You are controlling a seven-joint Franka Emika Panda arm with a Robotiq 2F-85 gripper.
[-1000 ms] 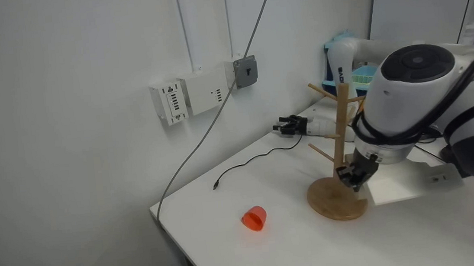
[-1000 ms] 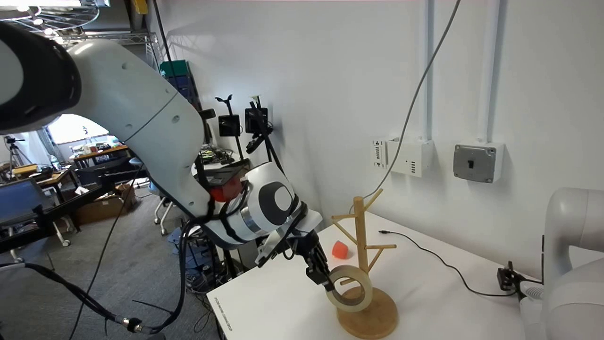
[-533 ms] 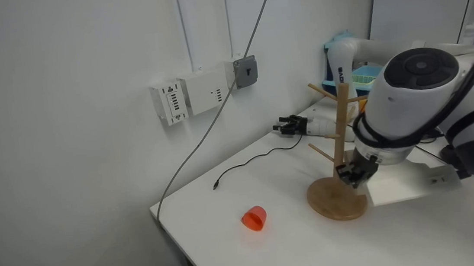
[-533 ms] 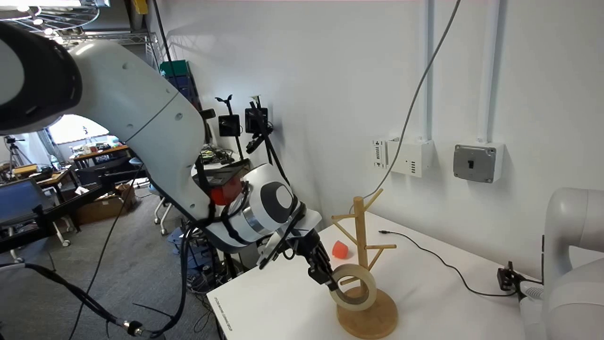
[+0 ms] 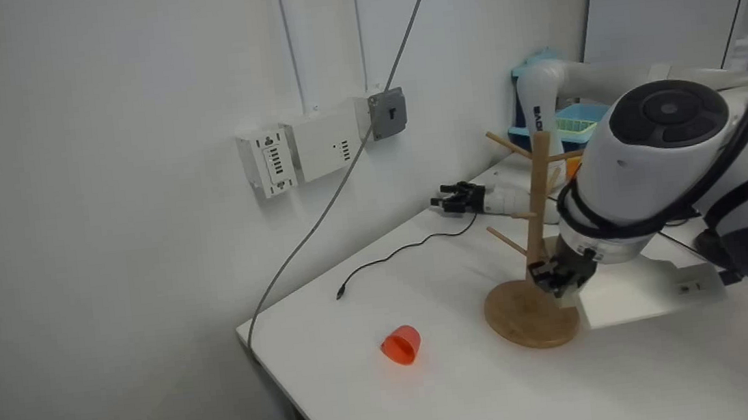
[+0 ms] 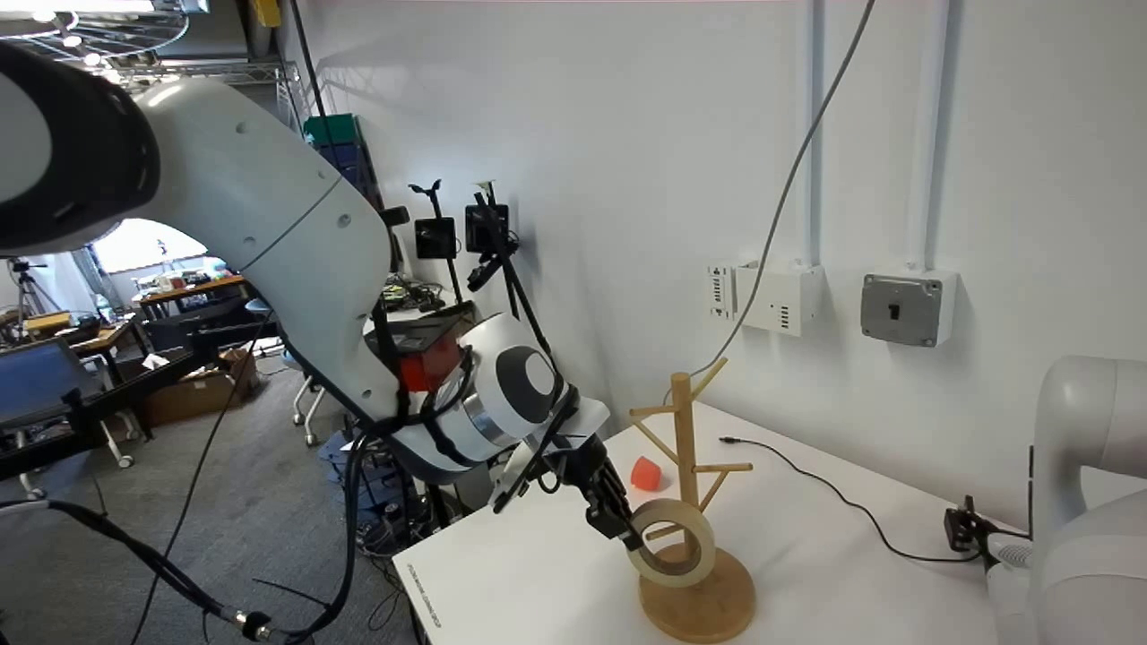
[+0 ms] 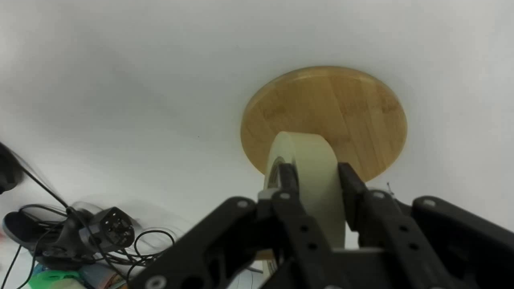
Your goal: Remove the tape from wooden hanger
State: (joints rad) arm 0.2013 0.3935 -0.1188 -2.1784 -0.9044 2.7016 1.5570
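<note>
Tape [image 6: 706, 545] is pinched in my hand [image 7: 318, 176], low by the wooden hanger [image 6: 685, 439]; whether it rings the peg [image 6: 666, 532] showing through, I cannot tell.

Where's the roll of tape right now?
In the wrist view, the tape is right of centre, clamped between the jaws. In an exterior view, it partly covers the lower half of the wooden hanger.
</note>
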